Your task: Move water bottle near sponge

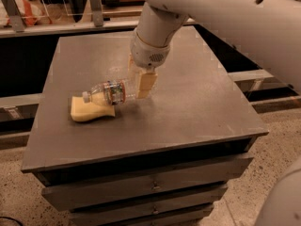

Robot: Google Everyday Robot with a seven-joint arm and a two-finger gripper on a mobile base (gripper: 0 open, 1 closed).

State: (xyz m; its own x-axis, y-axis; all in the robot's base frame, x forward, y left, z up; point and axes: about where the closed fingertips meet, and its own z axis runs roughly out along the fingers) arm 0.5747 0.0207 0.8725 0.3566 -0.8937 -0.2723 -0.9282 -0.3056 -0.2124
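The water bottle [110, 92] lies on its side on the dark table [188, 107], white cap pointing left. Its cap end lies over the top of the pale yellow sponge [89, 112], which lies flat at the table's left. My gripper [140, 81] reaches down from the white arm at the bottle's base end. Its tan fingers [146, 84] stand at the base without gripping it. The base itself is partly hidden behind the near finger.
The table is a drawer cabinet with drawers [155, 185] in its front. A shelf rail [56, 27] with clutter runs behind it. My arm's large white link [235, 18] crosses the upper right. The speckled floor [277, 140] lies to the right.
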